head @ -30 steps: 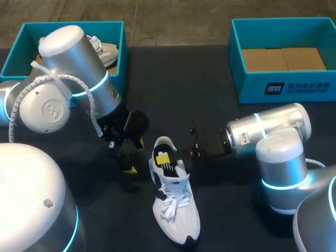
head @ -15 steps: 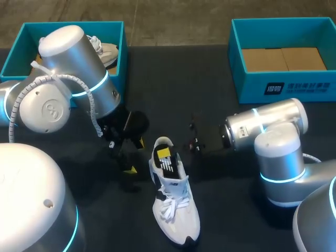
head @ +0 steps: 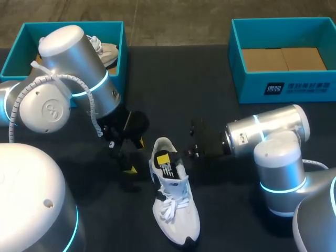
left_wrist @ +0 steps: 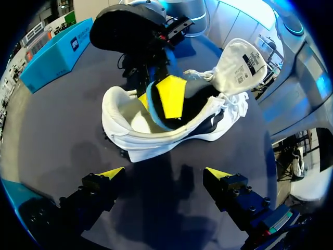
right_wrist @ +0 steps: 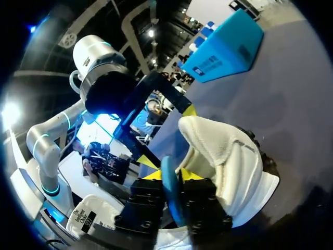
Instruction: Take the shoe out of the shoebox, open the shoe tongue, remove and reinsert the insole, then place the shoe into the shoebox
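Since half a second ago the right arm (head: 262,134) has swung its wrist back toward the near edge of the worktop (head: 173,84). The insole (head: 164,159) has sunk a little lower into the heel opening with it.

The white shoe (head: 176,210) lies on its sole near the middle of the near edge, with its toe toward that edge and its heel toward the far edge. Its laces are loose. The left wrist view shows the tongue (left_wrist: 239,65) folded up and forward, its label side exposed.

The insole, dark with a blue edge, stands tilted in the heel opening, partly inside the shoe and partly out. The right jaws are nearly closed, clamping the insole's blue edge (right_wrist: 170,195) from both sides just above the heel collar.

The left arm (head: 73,79) comes in from the left edge. Its jaws are spread wide and grip nothing. They hang low over bare worktop just beside the shoe's left flank, with both yellow fingertips (left_wrist: 112,173) apart from the shoe.

A teal shoebox (head: 118,31) sits at the far left corner with a second shoe (head: 105,52) inside. Another teal shoebox (head: 294,86) sits at the far right corner, showing only its cardboard floor.
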